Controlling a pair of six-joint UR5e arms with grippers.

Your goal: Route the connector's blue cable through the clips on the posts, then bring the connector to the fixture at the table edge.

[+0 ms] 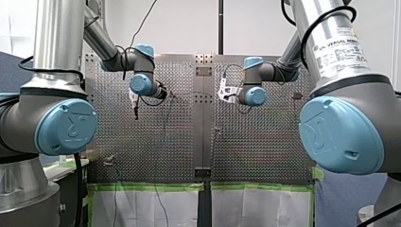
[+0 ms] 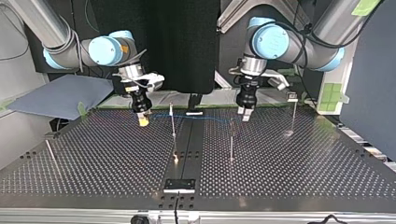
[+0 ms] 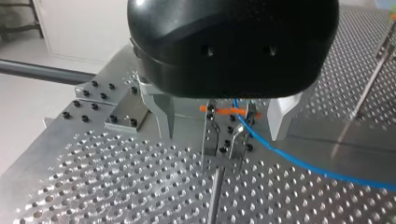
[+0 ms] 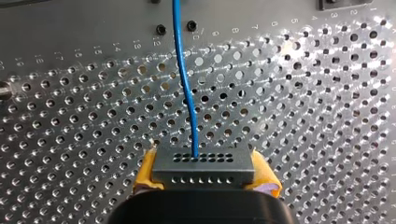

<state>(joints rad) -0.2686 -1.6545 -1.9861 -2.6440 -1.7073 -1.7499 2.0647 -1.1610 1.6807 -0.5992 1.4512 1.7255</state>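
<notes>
1. Jaws of my right gripper (image 4: 204, 173) are closed on the small grey metal connector (image 4: 203, 162), which has rows of pinholes in its face. The gripper's yellow pads (image 4: 145, 171) press against both short sides of it.
2. From the connector's top face the thin blue cable (image 4: 184, 84) leaves and runs straight ahead of the gripper, above the shiny perforated metal table (image 4: 303, 116).
3. Jaws of my left gripper (image 3: 225, 148): they are parted. The blue cable comes out from under its black housing and trails off to one side over the table.
4. In the top view the connector hangs just above the table, left of the view's centre. The cable stretches from it toward the view's right, almost level, as far as my left gripper.
5. On the way it crosses the upper part of a thin upright metal post (image 2: 172, 122) near the table's middle. Whether it sits in a clip there I cannot make out.
6. A second thin post (image 2: 231, 147) stands just beside my left gripper, on the camera's side of it, and the cable's far end meets its top.
7. Two more posts stand apart from the cable: a third post (image 2: 293, 116) at the view's right and a leaning post (image 2: 49, 150) at its left.
8. The small black rectangular fixture (image 2: 180, 185) sits at the table's near edge in that view, well apart from the connector.
</notes>
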